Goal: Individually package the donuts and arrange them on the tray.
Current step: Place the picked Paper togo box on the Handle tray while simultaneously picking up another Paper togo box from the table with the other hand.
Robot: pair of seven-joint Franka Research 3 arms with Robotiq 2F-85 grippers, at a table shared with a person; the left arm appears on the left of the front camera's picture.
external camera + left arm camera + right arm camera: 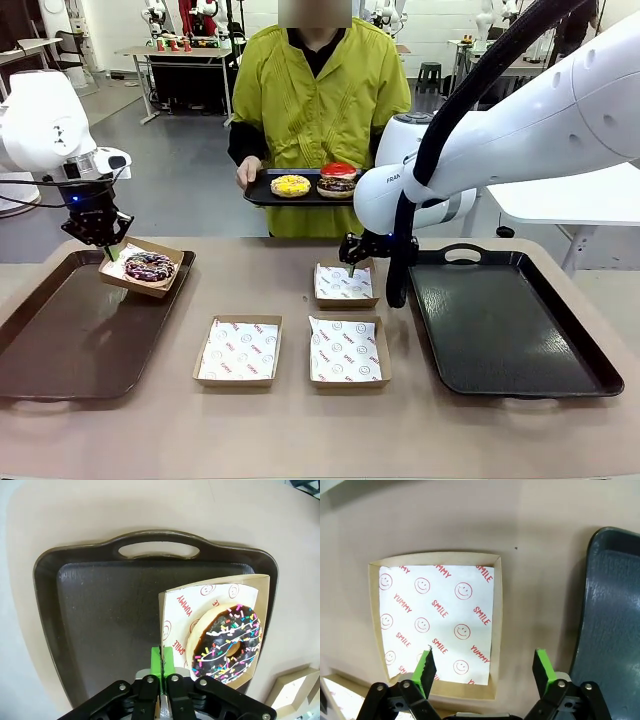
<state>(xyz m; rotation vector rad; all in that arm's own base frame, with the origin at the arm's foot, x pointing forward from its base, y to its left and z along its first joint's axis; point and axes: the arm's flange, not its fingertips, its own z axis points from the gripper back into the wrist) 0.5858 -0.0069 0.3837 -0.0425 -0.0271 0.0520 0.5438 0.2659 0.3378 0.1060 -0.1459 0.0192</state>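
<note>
Left gripper (162, 661): clamped on box (215, 586) edge, sprinkled donut (230, 640) inside, over brown tray (100, 610).
Right gripper (485, 665): jaws apart above lined box (374, 630), beside black tray (615, 630).

So my front cam is sitting on the robot's side, between the arms, looking across the table (300, 440) at the person (315, 95) on the far side, so I'm getting the whole spread from a fair way back. Left wrist cam is pointing straight down, close in, over the brown tray (100, 620) and the cardboard box (182, 610) holding the sprinkled donut (225, 622); front is catching that same corner at picture left. Right wrist cam is hanging close over an empty box (437, 615) just beside the black tray (615, 630), and front is showing that pair right of centre.
</note>
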